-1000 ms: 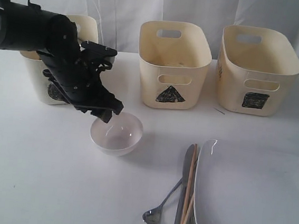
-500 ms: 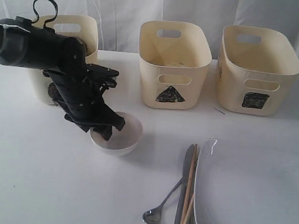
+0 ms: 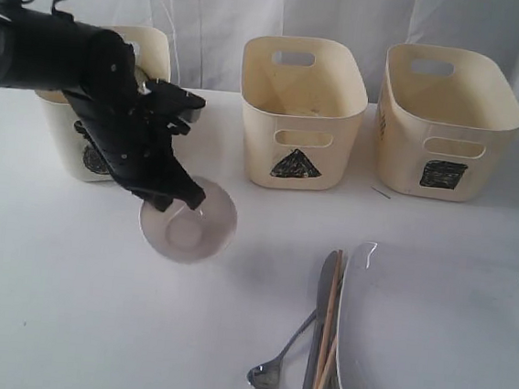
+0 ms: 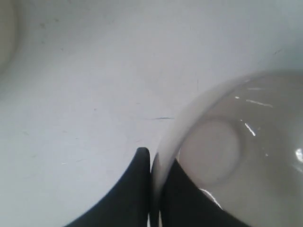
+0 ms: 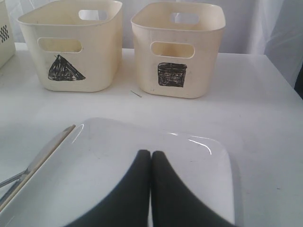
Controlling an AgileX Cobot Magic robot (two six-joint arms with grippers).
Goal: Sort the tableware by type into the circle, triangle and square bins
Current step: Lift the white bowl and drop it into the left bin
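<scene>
While my left gripper clamps its jaws on the rim of the small white bowl, the bowl hangs tilted just before the circle bin. My right gripper, jaws pressed together, hovers over the large white plate.

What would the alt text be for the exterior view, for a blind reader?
A black arm's left gripper pinches the rim of a small white bowl, tilted over a white table. Behind stand the cream circle bin, triangle bin and square bin. At the front lie a spoon, knife and chopsticks beside a large white plate.
</scene>
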